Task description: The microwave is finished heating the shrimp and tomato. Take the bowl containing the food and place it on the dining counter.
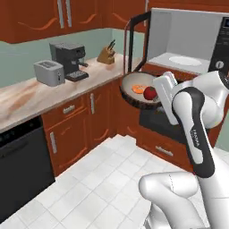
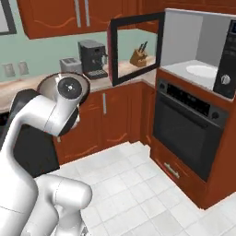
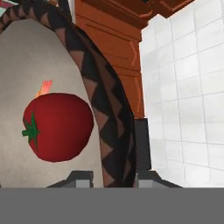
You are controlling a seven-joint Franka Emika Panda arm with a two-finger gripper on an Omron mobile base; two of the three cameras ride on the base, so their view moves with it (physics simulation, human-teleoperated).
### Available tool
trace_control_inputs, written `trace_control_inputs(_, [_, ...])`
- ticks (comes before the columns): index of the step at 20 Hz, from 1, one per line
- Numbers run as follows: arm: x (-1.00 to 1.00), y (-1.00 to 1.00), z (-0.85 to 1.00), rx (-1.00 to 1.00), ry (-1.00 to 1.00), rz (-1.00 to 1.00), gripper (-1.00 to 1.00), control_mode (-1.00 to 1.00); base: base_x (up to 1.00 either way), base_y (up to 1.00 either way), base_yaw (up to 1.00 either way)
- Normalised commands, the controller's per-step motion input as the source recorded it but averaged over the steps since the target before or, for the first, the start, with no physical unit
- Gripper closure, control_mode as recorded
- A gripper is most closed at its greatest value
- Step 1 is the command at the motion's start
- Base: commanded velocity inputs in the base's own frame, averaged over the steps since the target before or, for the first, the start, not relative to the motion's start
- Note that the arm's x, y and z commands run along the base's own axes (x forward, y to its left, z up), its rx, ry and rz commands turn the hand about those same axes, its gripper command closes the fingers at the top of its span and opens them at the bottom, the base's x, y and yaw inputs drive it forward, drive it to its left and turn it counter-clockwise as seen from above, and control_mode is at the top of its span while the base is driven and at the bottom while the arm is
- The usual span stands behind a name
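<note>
The arm [image 1: 197, 134] at the right of the left base view is glossy white with rounded shells, a black band down one link and a round dark-centred joint cap.

The bowl [image 3: 105, 113] has a dark brown outside banded with lighter brown zigzag triangles, and a speckled beige inside. The tomato [image 3: 57, 127] is glossy red with a green star-shaped stem; the shrimp [image 1: 139, 88] is orange. The microwave [image 1: 188, 40] is black-framed with a pale grey interior and a white plate [image 1: 185, 60]. Cabinets [image 1: 76, 129] are red-brown with silver handles, the floor [image 1: 103, 188] white tile, the wall [image 1: 27, 56] pale green.
</note>
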Motion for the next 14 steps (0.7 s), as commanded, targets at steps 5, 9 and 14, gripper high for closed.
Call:
trace_control_inputs(5, [0.0, 0.0, 0.0, 0.0, 0.0, 0.0, 1.0, 1.0, -0.16, -0.18, 1.0])
trace_control_inputs(9, [0.0, 0.0, 0.0, 0.0, 0.0, 0.0, 1.0, 1.0, -0.11, -0.14, 1.0])
trace_control_inputs(14, [0.0, 0.0, 0.0, 0.0, 0.0, 0.0, 1.0, 1.0, -0.07, -0.11, 1.0])
